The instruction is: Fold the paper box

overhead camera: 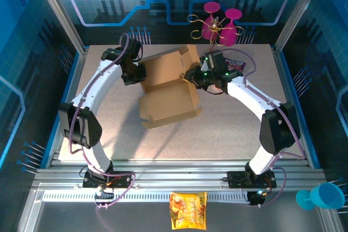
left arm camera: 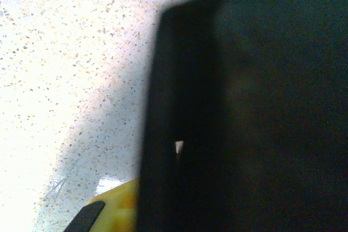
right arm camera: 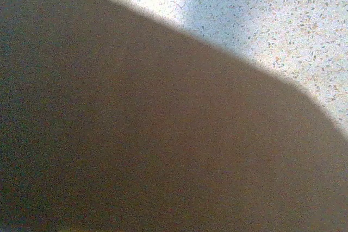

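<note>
The paper box (overhead camera: 166, 93) is found near the middle of the worktop (overhead camera: 228, 129), a little toward the far side, between the two arms. It lies partly opened. Its long axis is set from near-left to far-right, so the flapped far end is pointed at the back right corner and the near panel is turned toward the arm bases. The near panel is seen as a broad rectangle lying low on the worktop. The far panel is raised and tilted, and a crease is run across between the two. The material is plain brown corrugated cardboard, matte and unprinted, with straight cut edges and small flaps at the far right. The worktop is pale, speckled like terrazzo, and faintly glossy. The left tool (overhead camera: 136, 73) is placed at the left edge of the raised panel with its jaws nearly shut; whether cardboard is pinched between them cannot be told. In the left wrist view, a dark, shadowed cardboard edge is seen close up beside the bright speckled surface. The right tool (overhead camera: 191, 76) is set against the flap on the box's right side, and whether it is spread or closed cannot be told. In the right wrist view, smooth brown cardboard with a rounded outline is seen close up.
</note>
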Robot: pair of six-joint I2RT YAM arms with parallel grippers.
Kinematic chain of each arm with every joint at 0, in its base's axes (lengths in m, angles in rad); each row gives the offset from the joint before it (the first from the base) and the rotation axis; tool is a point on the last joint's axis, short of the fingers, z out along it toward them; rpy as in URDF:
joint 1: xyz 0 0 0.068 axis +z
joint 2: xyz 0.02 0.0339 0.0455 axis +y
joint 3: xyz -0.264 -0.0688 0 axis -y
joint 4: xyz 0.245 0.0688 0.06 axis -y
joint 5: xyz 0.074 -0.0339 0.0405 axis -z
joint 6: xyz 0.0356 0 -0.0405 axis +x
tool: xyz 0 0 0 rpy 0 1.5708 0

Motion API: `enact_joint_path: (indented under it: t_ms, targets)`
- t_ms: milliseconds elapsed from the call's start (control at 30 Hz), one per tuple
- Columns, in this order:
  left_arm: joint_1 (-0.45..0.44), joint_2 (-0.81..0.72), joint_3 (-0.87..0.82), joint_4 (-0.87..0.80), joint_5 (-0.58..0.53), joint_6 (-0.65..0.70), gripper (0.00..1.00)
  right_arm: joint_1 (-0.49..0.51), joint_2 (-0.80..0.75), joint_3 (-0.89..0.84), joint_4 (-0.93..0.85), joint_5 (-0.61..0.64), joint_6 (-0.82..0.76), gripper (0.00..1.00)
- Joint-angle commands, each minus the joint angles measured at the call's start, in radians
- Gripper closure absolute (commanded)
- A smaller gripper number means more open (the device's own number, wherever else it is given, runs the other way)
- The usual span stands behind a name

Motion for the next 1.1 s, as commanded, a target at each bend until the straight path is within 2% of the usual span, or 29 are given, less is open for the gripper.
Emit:
enact_joint_path:
  t_ms: [0, 200, 267, 433, 533, 700, 800, 933, 1067]
  targets:
    - [-0.006, -0.014, -0.004, 0.063, 0.095, -0.027, 1.00, 0.012, 0.004, 0.021, 0.014, -0.049, 0.007, 0.86]
    - [-0.003, -0.019, -0.010, 0.064, 0.097, -0.027, 1.00, 0.012, -0.002, 0.031, -0.005, -0.027, -0.001, 0.93]
    - [-0.001, -0.022, -0.013, 0.064, 0.094, -0.027, 1.00, 0.013, -0.006, 0.038, -0.017, -0.017, -0.008, 0.92]
    - [0.006, -0.026, -0.026, 0.058, 0.092, -0.019, 1.00, 0.010, -0.060, 0.057, -0.064, 0.031, -0.094, 0.65]
    - [0.013, -0.026, -0.020, 0.045, 0.088, -0.005, 1.00, -0.005, -0.137, 0.056, -0.102, 0.067, -0.204, 0.55]
    - [0.027, -0.019, -0.004, 0.019, 0.097, 0.018, 1.00, -0.074, -0.280, 0.022, -0.114, 0.060, -0.368, 0.53]
    - [0.031, -0.008, 0.016, -0.001, 0.110, 0.034, 1.00, -0.134, -0.311, 0.039, -0.158, 0.082, -0.454, 0.54]
    - [0.033, 0.014, 0.053, -0.035, 0.134, 0.058, 1.00, -0.206, -0.284, 0.065, -0.137, 0.019, -0.615, 0.49]
    - [0.033, 0.041, 0.091, -0.078, 0.145, 0.082, 1.00, -0.199, -0.181, 0.181, -0.230, 0.018, -0.816, 0.44]
